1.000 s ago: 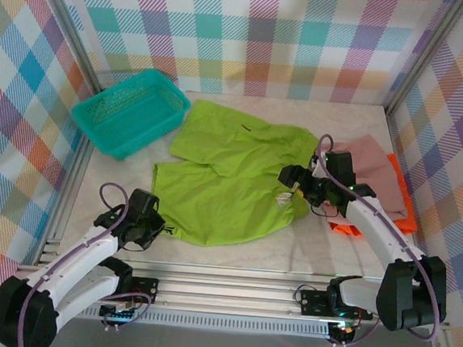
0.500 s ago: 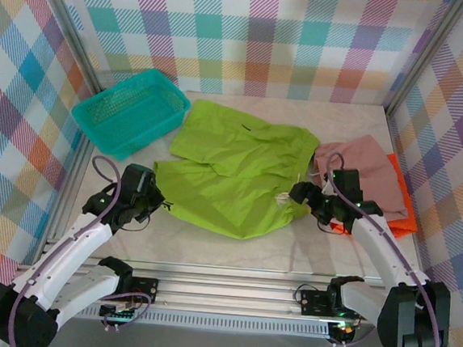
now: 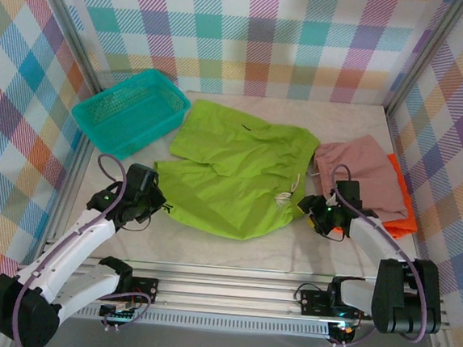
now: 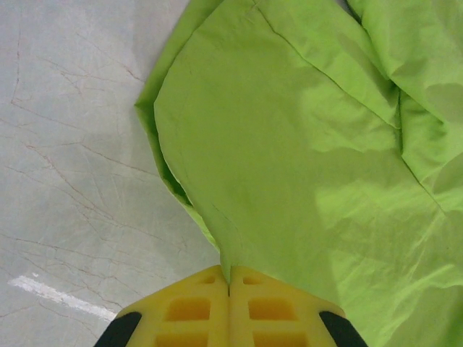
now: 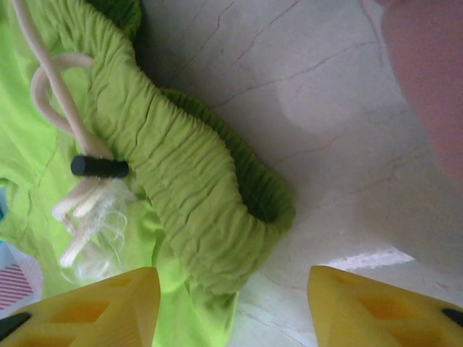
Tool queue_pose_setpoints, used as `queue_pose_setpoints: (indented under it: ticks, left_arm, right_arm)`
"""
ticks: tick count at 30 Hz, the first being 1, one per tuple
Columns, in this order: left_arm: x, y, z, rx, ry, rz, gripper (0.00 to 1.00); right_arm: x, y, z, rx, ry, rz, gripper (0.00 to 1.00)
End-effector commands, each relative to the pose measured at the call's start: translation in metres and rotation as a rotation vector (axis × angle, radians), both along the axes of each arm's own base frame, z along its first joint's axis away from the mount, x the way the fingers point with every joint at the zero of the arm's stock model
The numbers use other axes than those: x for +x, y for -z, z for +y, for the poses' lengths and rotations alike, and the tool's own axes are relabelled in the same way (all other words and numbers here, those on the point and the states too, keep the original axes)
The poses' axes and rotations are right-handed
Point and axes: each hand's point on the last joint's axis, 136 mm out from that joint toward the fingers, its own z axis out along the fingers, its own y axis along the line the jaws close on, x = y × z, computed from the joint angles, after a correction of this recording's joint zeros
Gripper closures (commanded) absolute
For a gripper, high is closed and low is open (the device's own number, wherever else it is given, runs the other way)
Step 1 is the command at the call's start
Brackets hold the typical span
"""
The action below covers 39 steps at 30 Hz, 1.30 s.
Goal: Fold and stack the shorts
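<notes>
Top external view – the green shorts [image 3: 231, 173] lie spread across the middle of the table [image 3: 209, 245], partly doubled over and not yet a tidy fold. The pink shorts [image 3: 361, 173] lie bunched at the right on top of the orange shorts [image 3: 405, 213], which show along the far right edge. A teal basket [image 3: 128, 108] stands at the far left, apart from all three.

The left gripper [image 3: 157, 206] sits at the near left corner of the green shorts. In the left wrist view its fingers are pressed together with a thin edge of the hem pinched between them. The right gripper [image 3: 309, 213] is low at the right end of the same garment, just beside the pink shorts. In the right wrist view its jaws stand apart around the gathered waistband [image 5: 195, 195], neither finger visibly touching it.

Risks noted:
- The left hold takes very little cloth – it could slip out under any pull.
- The white drawstring [image 5: 54, 94] lies loose beside the waistband; a bite taken too far over could catch the cord alone, or the cord with one layer.
- A lift with only one corner secure would skew the fold.
- The right arm works close to the pink shorts and may drag them.
</notes>
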Motion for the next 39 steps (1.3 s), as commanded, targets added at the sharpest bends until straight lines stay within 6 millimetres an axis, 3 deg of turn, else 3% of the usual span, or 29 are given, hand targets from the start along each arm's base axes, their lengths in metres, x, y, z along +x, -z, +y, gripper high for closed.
queue_pose_setpoints:
  ticks: [1,7,10,16,19,21,26,35,39]
  left_arm:
    - [-0.003,0.005,0.005,0.021,-0.005,0.003,1.00]
    - [-0.003,0.008,0.004,0.014,-0.005,0.005,1.00]
    - [-0.004,0.009,0.005,0.014,-0.007,0.004,1.00]
    - [-0.003,0.007,0.005,0.014,-0.007,-0.004,1.00]
    - [0.001,-0.006,0.008,0.028,-0.009,-0.042,1.00]
    - [0.002,-0.023,0.015,0.052,-0.014,-0.080,1.00]
    - [0.001,-0.081,0.039,0.130,-0.044,-0.184,1.00]
    - [-0.002,-0.193,0.060,0.217,-0.060,-0.381,1.00]
    - [-0.012,-0.244,0.075,0.281,-0.082,-0.469,1.00]
  right_arm:
    - [0.013,-0.002,0.004,0.049,0.024,-0.030,0.45]
    - [0.014,0.016,0.004,0.046,0.034,0.020,0.47]
    - [0.014,0.021,0.004,0.047,0.036,0.034,0.52]
    - [0.018,0.018,0.003,0.050,0.045,0.024,0.79]
    - [0.022,0.007,0.004,0.042,0.031,0.003,0.95]
    - [0.024,-0.005,0.005,0.039,0.010,-0.020,1.00]
    - [0.022,-0.050,0.011,0.040,-0.065,-0.104,1.00]
    - [-0.005,-0.146,0.030,0.070,-0.215,-0.279,1.00]
    - [-0.016,-0.179,0.040,0.093,-0.265,-0.328,1.00]
